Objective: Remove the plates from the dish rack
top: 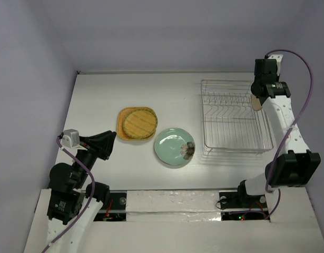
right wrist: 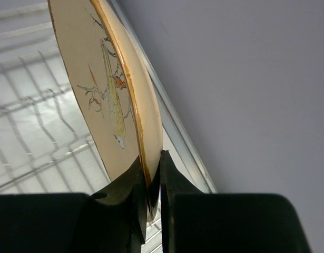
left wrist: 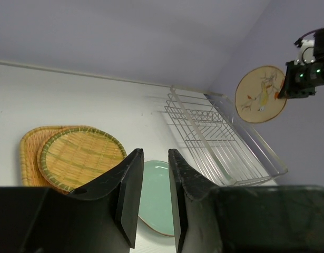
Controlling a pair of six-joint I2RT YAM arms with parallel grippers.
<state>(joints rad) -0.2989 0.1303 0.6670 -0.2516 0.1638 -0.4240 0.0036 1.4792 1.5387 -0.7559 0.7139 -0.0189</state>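
Right end effector clamped on rim of tan floral plate, upright, aloft over dish rack | left end effector slightly parted, empty | yellowish ribbed plate atop orange woven plate, pale green plate beside, on worktop | rack looks empty; one plate left to set down

Right gripper high, clamped; left gripper low, seemingly ajar.

Soft, even overhead light. White table bright, nearly washed out. Faint shadows beneath rack and green plate. Wrist views: left gripper and right gripper dark, underexposed; tan plate close, slightly soft.
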